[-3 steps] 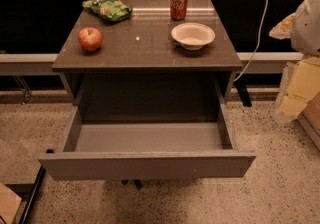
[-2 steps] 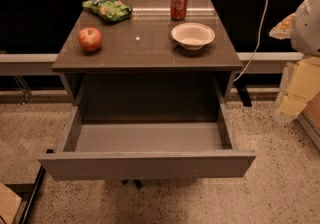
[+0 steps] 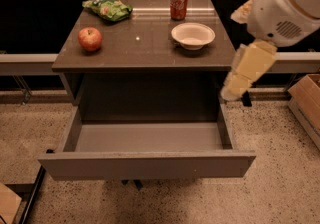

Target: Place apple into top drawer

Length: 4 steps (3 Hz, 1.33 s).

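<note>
The apple, red with a yellowish patch, sits on the left side of the cabinet top. The top drawer is pulled out below it, and its smooth grey floor holds nothing. My gripper hangs at the end of the white and cream arm on the right. It is high above the drawer's back right corner and far to the right of the apple. It holds nothing that I can see.
On the cabinet top there are a white bowl, a red soda can and a green snack bag. A cardboard box stands on the floor at the right.
The arm has swung left, from beside the cabinet to over the drawer's right rear corner. The apple and the drawer have not moved.
</note>
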Each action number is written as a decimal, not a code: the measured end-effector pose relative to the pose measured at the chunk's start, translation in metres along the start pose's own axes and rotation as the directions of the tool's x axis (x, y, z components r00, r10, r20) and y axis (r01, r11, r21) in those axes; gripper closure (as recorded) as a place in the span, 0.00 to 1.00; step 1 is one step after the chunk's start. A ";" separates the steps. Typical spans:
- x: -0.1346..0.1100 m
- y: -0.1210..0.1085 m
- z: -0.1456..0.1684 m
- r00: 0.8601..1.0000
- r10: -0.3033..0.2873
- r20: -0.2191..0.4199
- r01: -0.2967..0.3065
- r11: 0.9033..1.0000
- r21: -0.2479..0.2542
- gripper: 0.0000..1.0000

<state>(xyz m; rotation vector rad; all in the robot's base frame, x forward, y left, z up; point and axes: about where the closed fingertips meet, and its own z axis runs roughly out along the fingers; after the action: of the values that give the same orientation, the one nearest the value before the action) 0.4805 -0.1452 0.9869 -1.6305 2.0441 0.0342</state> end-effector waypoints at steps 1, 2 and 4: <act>-0.041 -0.018 0.022 0.994 0.019 0.104 -0.022 0.999 0.026 0.00; -0.045 -0.022 0.022 0.993 0.020 0.118 -0.025 0.999 0.041 0.00; -0.090 -0.022 0.091 0.973 0.095 0.210 -0.090 0.995 -0.033 0.00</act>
<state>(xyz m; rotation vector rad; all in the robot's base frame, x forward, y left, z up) 0.5479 -0.0403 0.9518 -1.4763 1.9603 0.2543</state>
